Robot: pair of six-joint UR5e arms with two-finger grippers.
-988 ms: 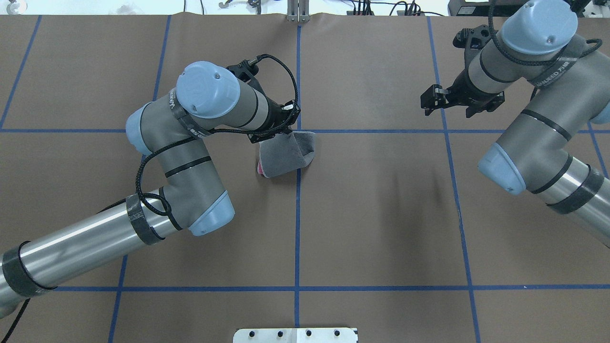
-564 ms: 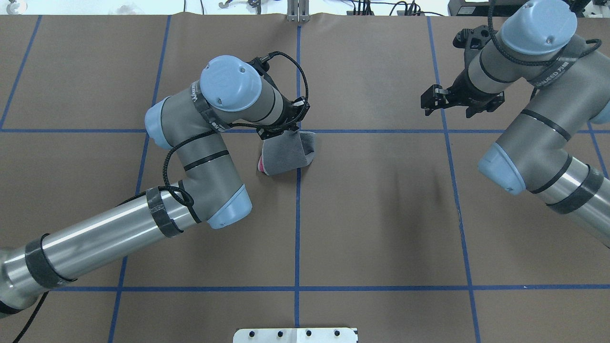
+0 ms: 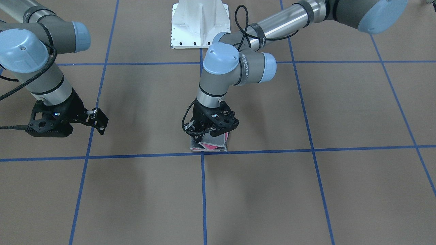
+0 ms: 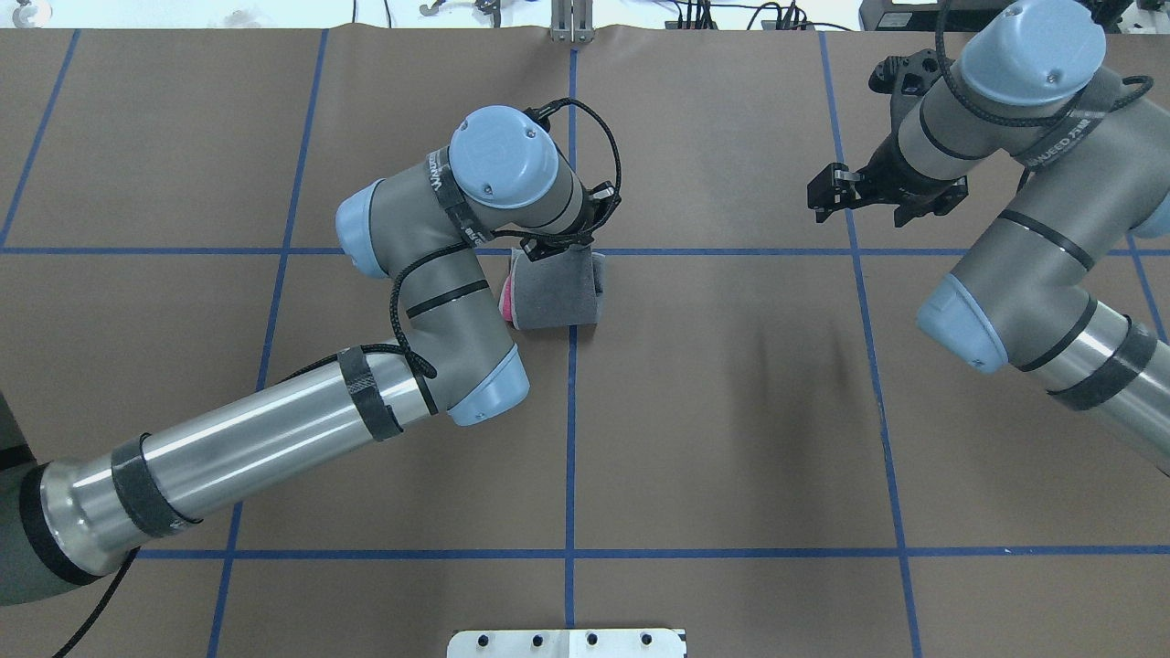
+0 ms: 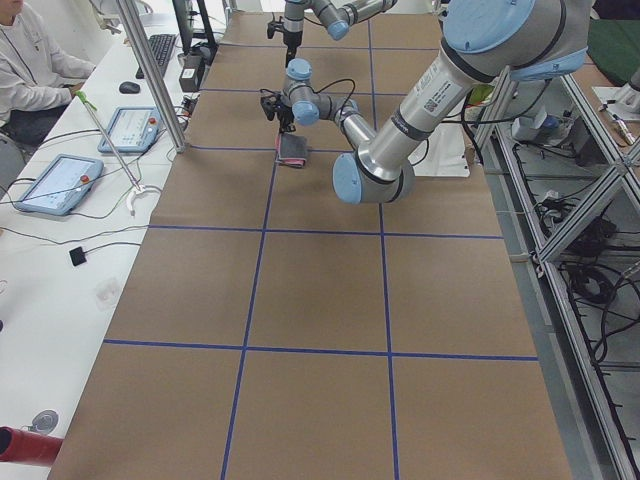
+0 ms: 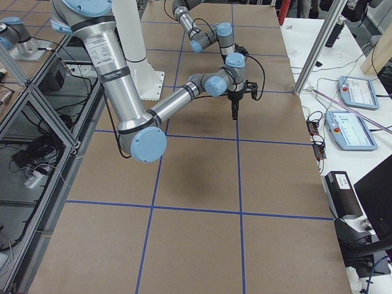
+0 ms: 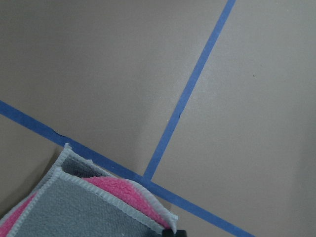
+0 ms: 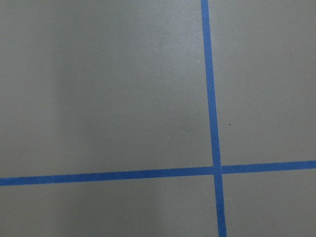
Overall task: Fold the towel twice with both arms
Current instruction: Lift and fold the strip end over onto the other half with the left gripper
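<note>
- Frontally, the left gripper [image 3: 208, 132] stands tilted over the towel [image 3: 209, 146] and is clamped on the edge of its top layer
- Same view: the towel lies folded at a crossing of blue tape lines [image 3: 306, 149] near the table's middle, with pink terry pile showing between grey layers inside a pale stitched border
- Same view: the right gripper [image 3: 98, 119] hangs over the matte brown table cover [image 3: 306, 197], well apart from the towel; its jaws are parted
- Same view: the left arm [image 3: 235, 64] wears a black strap with white lettering too small to read; the white pedestal base [image 3: 199, 23] is a ribbed, bolted plate
- Overhead, the towel [image 4: 553, 297] shows its dark grey fleece face, one layer curving up to the left gripper [image 4: 553, 247], with a pink sliver at the edge nearest the arm
- Overhead, the strap on the right arm [image 4: 1033, 238] appears to read "WANJEED"
- Left side view: the towel [image 5: 293, 152] is a small dark patch with a pink edge, directly below the gripper
- Left wrist view: a towel corner [image 7: 89, 207] sits on the tape crossing, stacked grey, pink, grey, each layer whipstitched; a black fingertip [image 7: 172, 231] touches its edge
- Right wrist view: brown cover and one tape crossing
</note>
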